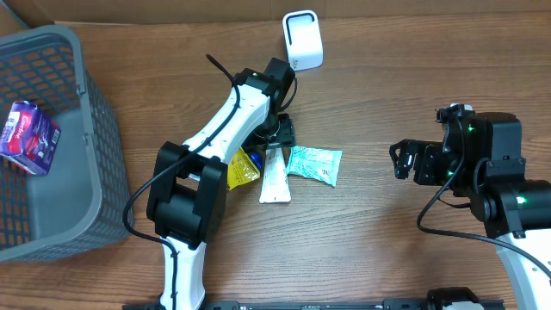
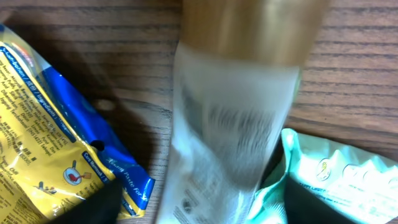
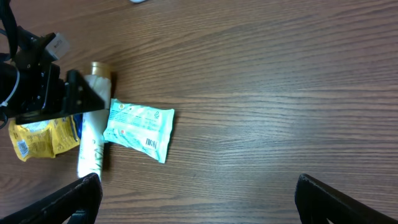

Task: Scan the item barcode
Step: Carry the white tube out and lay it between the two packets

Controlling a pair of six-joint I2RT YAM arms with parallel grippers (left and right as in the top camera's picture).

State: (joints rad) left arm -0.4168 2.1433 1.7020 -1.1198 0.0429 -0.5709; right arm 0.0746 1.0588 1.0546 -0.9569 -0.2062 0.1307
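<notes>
From above, the white plastic tube with a gold cap [image 1: 275, 179] lies on the brown wooden table [image 1: 387, 77] under the left gripper [image 1: 277, 138]; from the left wrist, its jaws stand apart, not gripping; from the right wrist, the right gripper [image 3: 198, 185] is wide open, empty.

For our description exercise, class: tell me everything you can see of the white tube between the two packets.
The white tube is a soft-looking squeeze tube with a gold cap and blurred dark print. It lies tilted on the wooden table, cap raised and pointing away from the robot, crimped end nearer. The teal packet touches its right side; the yellow packet lies close on its left. The left gripper hangs over its cap end, jaws apart.
</notes>
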